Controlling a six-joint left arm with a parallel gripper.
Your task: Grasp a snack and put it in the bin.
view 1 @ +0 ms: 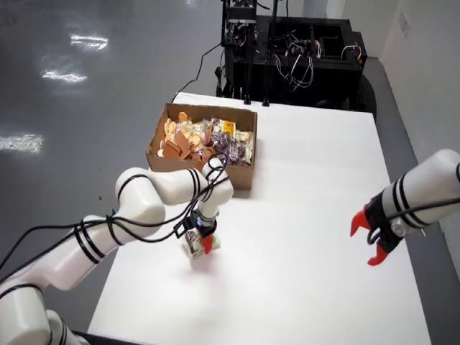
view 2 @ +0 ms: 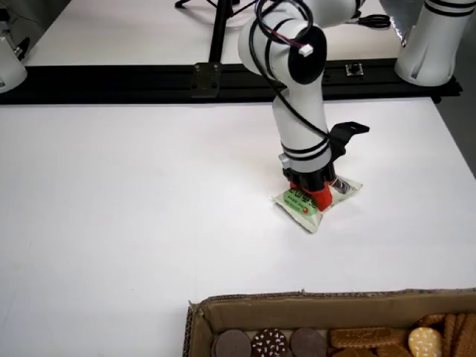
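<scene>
Snack: we see 1 packet (view 2: 316, 201) flat on the white table (view 2: 134, 223), long axis diagonal in the box-side view, lower left to upper right.
Gripper: ours (view 2: 318, 195) is down on it, red fingers (view 2: 322, 198) clamping the packet's middle.
Box: cardboard box (view 1: 205, 169) of snacks, near but apart.

You are looking at a white rectangular table (view 1: 316, 215) standing on a glossy grey floor (view 1: 86, 79) that throws back bright patches of overhead light along its left side in the high view. Behind the table's far edge stands a black equipment rack (view 1: 309, 54) full of loose cables. A pale wall (view 1: 424, 43) closes the right. In the facing view, a black metal rail (view 2: 134, 80) runs along the table's far side.
</scene>
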